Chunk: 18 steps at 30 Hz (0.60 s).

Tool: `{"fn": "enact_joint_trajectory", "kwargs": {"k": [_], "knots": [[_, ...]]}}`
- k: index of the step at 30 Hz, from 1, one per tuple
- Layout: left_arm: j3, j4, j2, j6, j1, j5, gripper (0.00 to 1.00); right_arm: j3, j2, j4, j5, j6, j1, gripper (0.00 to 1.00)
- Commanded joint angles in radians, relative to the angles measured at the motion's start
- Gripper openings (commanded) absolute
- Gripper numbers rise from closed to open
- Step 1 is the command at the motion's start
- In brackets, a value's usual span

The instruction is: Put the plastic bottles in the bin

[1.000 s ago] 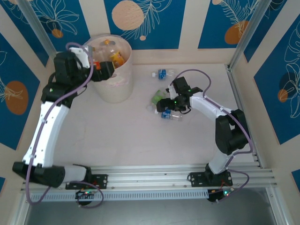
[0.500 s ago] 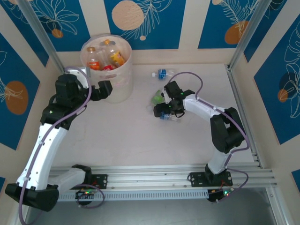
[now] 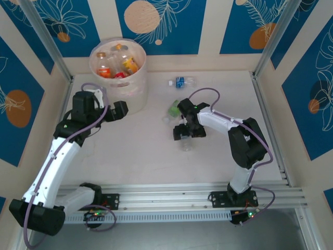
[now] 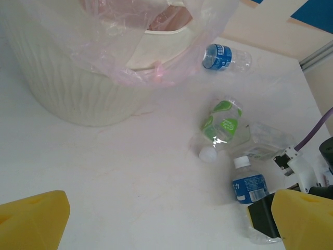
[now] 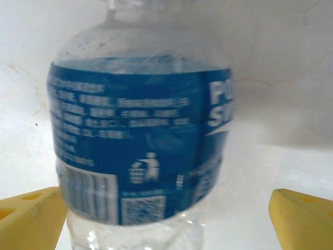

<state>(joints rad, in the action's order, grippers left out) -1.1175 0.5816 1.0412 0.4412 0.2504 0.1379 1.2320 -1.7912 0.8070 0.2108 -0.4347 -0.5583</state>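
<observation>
Blue-label bottle: lies on the tabletop between the spread fingers of my right end effector, not pinched; lined up for a grasp, I judge.
Green-label bottle, far blue bottle: loose.
Bin: holds several.
Left end effector: open, empty, beside the bin.
Surroundings: pale tabletop, blue floral panels.

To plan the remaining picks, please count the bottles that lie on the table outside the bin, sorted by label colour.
Blue-label bottles: 2
Green-label bottle: 1
Clear bottle, no label visible: 1
Total: 4
</observation>
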Motion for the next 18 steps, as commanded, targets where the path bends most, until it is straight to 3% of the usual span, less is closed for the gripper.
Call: {"fn": "enact_joint_trajectory", "kwargs": {"k": [1,12,18], "knots": [[0.025,-0.043,-0.02,0.025,0.021,0.032,1.0,-0.057,0.013,0.011,0.0,-0.045,-0.016,0.99],[0.044,-0.116,0.032,0.071,0.071,0.017,1.0,-0.064,-0.014,-0.102,0.065,-0.054,-0.075,0.87],[0.042,-0.144,0.065,0.081,0.093,0.0,1.0,-0.102,0.044,-0.178,0.064,-0.029,-0.09,0.66]]}}
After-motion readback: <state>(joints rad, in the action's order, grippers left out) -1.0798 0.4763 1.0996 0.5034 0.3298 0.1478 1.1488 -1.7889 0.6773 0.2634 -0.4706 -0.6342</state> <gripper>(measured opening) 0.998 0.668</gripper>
